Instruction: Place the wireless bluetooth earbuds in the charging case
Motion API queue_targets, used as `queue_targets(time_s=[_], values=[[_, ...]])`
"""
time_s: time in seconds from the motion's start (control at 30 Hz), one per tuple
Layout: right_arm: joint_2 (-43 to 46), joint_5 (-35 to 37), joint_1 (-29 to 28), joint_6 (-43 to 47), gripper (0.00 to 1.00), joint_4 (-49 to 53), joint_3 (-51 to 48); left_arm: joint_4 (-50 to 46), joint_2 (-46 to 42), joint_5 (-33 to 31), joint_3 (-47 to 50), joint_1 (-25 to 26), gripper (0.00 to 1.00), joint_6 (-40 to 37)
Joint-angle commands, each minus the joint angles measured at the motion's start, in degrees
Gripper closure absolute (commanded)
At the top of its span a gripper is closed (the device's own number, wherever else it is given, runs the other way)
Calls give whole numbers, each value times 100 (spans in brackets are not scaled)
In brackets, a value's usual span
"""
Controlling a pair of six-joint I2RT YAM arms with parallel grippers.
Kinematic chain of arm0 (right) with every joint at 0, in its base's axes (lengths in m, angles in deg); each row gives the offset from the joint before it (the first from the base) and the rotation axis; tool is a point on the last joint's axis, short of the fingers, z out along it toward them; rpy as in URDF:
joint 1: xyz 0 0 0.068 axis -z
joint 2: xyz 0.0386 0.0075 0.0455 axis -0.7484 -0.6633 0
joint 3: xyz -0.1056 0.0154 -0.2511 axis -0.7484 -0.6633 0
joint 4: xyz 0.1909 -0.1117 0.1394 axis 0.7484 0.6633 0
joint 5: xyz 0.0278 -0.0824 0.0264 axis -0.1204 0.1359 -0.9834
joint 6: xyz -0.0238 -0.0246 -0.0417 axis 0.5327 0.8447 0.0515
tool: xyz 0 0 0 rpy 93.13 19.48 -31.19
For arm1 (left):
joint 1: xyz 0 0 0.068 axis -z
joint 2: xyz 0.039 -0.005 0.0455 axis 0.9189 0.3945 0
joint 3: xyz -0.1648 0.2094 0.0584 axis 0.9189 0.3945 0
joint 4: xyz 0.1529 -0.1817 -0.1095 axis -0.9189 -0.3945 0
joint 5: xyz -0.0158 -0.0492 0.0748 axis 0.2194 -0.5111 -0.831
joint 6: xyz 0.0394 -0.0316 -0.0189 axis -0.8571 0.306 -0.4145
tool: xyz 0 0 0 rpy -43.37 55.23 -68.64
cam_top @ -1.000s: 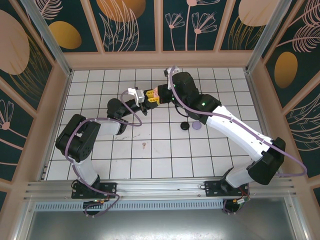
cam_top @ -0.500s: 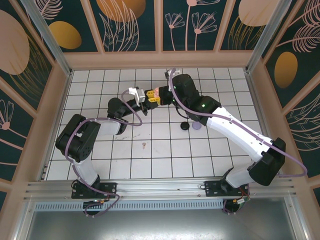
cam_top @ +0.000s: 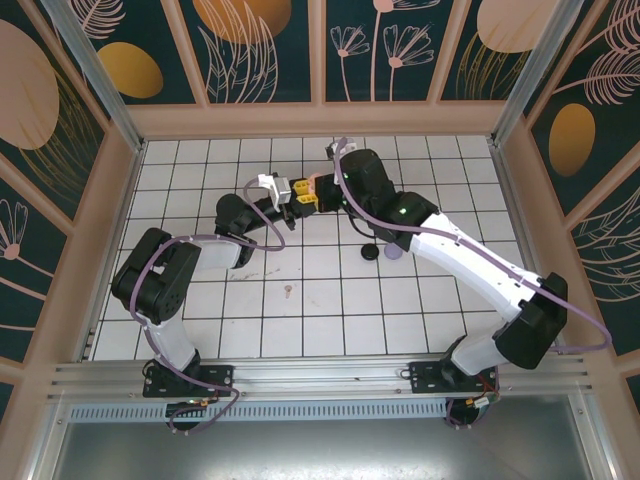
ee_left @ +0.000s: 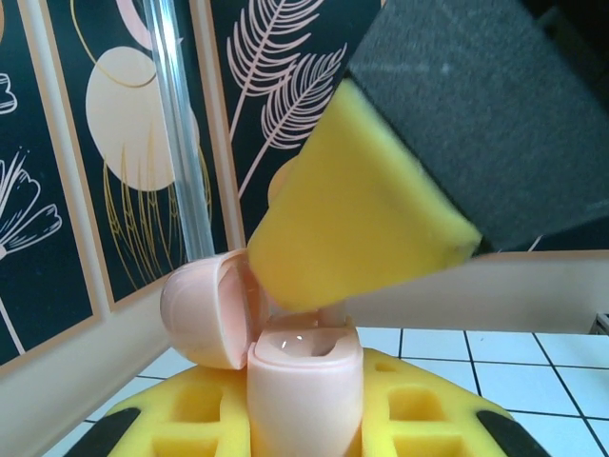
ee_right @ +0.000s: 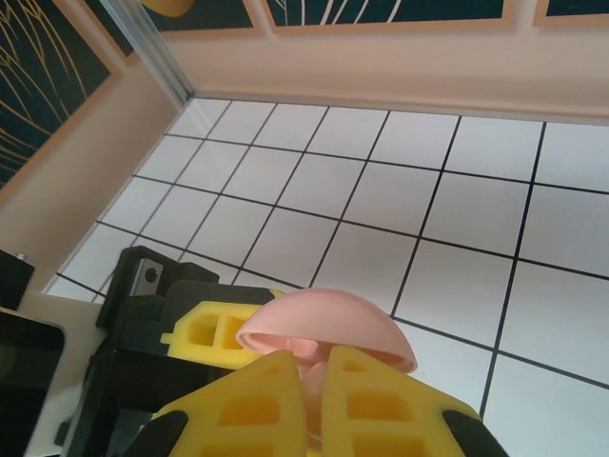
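Both arms are meeting over the far middle of the table [cam_top: 330, 320]. Left claw [ee_left: 304, 433] is clamping the pink case [ee_left: 304, 381] upright, with its lid [ee_left: 205, 309] hanging open to one side. Right claw [ee_right: 317, 367] is pinching together on what I'm reading as a pink bud [ee_left: 330, 316]. It is sitting directly above the case mouth, stem pointing down into it. I'm judging the coming push as straight down along the stem. The bud is showing as a glossy pink sliver, mostly hidden by foam pads [ee_left: 352, 219]. Another tiny bud [cam_top: 289, 291] is lying on the tiles nearer the bases.
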Motion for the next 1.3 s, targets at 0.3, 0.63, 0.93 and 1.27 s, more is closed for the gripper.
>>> queue_targets(time_s=[0.3,0.63,0.93,1.27], values=[[-157,260,-76,-29,62,350,497,285,15,-33,-129,31,100,-28],[640,-33,263,-456,33,240,587,473,38,-239,7,26,100,67],[1119,-225,303,-860,30,308,-160,751,-97,-1124,228,20,100,136],[1194,-317,-132,-1784,32,-47,-1618,1006,-640,-2676,767,-91,100,-12]])
